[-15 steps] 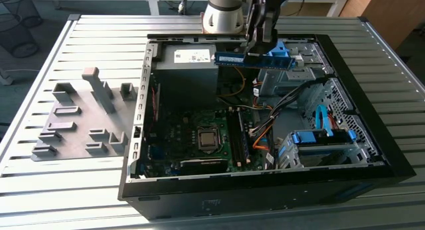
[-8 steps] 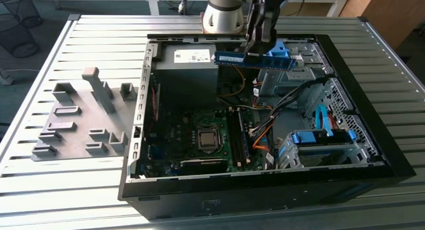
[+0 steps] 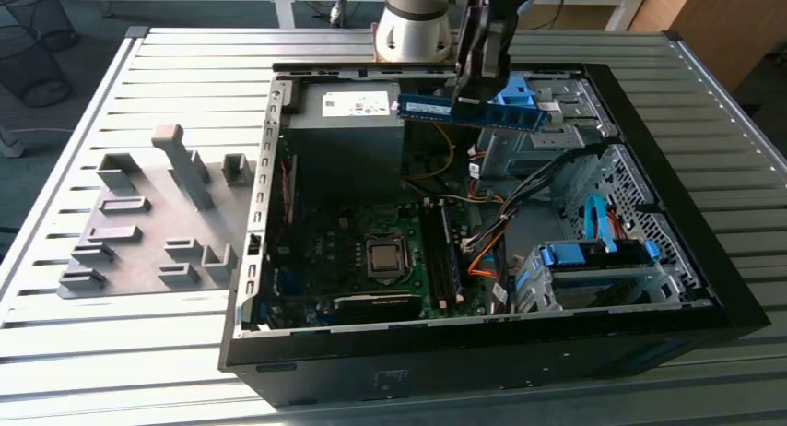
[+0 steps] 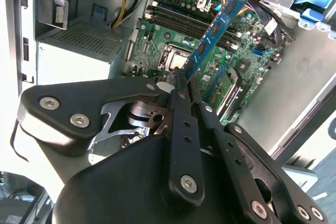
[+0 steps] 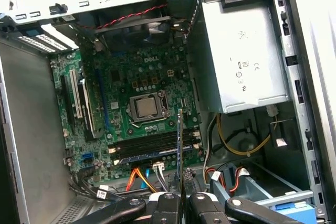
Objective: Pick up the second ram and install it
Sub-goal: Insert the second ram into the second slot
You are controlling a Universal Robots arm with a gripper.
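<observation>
Two fingers (image 4: 184,129) pinch second ram (image 4: 216,27) — above motherboard (image 5: 142,74).

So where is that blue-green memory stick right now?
In the exterior view the ram stick hangs in the jaws above the open computer case, near the grey power supply and a blue drive clip.

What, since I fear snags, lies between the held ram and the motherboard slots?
Bare air, in both wrist views: the second ram hangs above the memory slots.

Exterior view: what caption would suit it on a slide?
The gripper holds a blue RAM stick above the open computer case on a slatted table.
</observation>
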